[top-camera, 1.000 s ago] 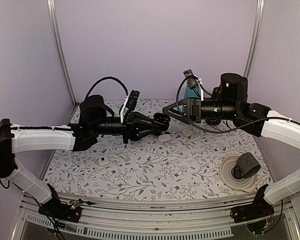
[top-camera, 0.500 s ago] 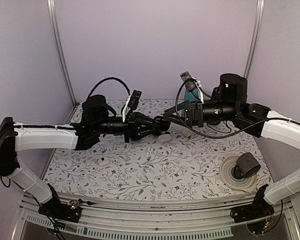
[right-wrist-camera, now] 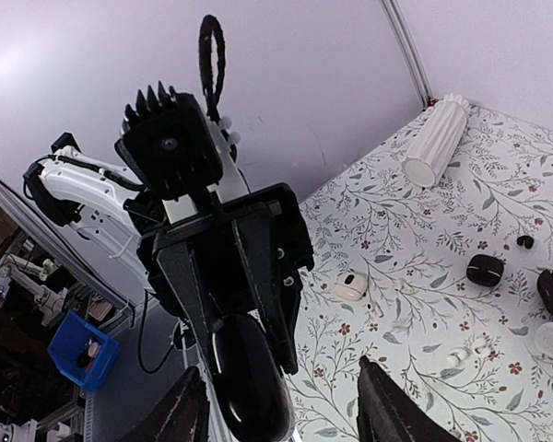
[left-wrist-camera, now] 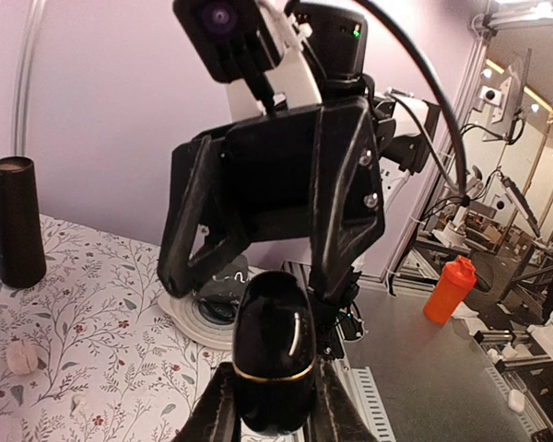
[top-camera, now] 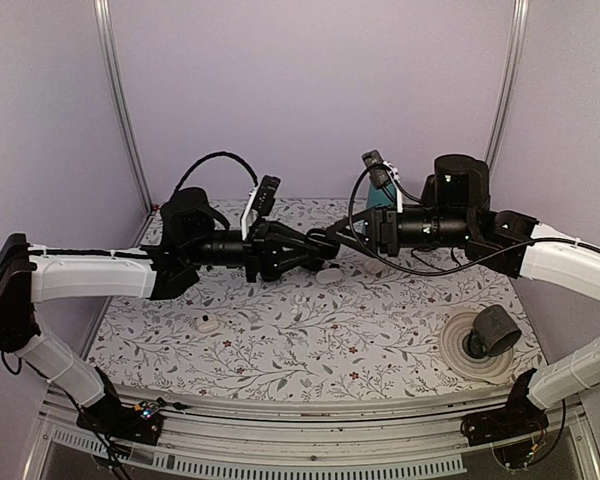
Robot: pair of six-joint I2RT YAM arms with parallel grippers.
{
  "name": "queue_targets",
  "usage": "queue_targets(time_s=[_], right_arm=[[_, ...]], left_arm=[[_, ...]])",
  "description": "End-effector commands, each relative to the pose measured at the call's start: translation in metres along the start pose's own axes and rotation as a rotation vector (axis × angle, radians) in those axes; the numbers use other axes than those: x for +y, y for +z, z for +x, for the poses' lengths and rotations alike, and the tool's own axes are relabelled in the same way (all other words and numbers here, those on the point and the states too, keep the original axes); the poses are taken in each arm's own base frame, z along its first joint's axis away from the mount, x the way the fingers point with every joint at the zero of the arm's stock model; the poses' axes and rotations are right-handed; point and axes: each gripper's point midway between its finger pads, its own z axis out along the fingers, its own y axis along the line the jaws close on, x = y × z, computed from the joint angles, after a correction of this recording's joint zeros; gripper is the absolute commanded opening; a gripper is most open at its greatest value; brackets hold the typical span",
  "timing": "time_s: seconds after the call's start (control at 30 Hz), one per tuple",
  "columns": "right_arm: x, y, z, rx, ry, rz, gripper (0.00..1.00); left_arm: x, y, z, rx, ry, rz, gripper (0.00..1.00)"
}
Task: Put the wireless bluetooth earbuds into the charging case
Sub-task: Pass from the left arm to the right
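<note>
My left gripper point(top-camera: 323, 243) is shut on a glossy black charging case point(left-wrist-camera: 275, 354) with a gold seam, closed and held above the table. The case also shows in the right wrist view point(right-wrist-camera: 249, 387). My right gripper point(top-camera: 342, 236) is open and faces it, its fingers point(left-wrist-camera: 336, 258) straddling the case's end and closing. Small white earbuds point(right-wrist-camera: 461, 354) lie on the floral table, and a tiny black earbud point(right-wrist-camera: 525, 241) lies farther off. No earbud is in either gripper.
A white case point(top-camera: 329, 273) lies under the grippers and another point(top-camera: 209, 324) at the left. A black case point(right-wrist-camera: 486, 269), a white ribbed cylinder point(right-wrist-camera: 438, 138), a teal bottle point(top-camera: 380, 190), a black cylinder point(left-wrist-camera: 18, 221) and a black cup on a coaster point(top-camera: 485, 340) stand around.
My right gripper has partly closed its fingers around the black case. My left gripper has stayed in place with the case.
</note>
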Motion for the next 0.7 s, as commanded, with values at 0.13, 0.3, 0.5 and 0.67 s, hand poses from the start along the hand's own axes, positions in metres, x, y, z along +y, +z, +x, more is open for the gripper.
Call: queue_targets(time_s=[0.13,0.3,0.5,0.67], right_arm=[[0.014,0.007,0.008,-0.001,-0.032,-0.082,0.45],[0.016,0.009,0.010,0.006,-0.028,-0.105,0.34],[0.020,0.010,0.012,0.010,-0.021,-0.131,0.12],[0.017,0.008,0.010,-0.002,-0.013,-0.109,0.06]], left_arm=[[-0.002,-0.002,-0.020,-0.052,-0.014,0.039,0.00],[-0.001,-0.004,-0.022,-0.059,-0.027,0.045,0.00],[0.000,-0.005,-0.020,-0.058,-0.032,0.039,0.07],[0.003,-0.008,-0.020,-0.066,-0.028,0.012,0.40]])
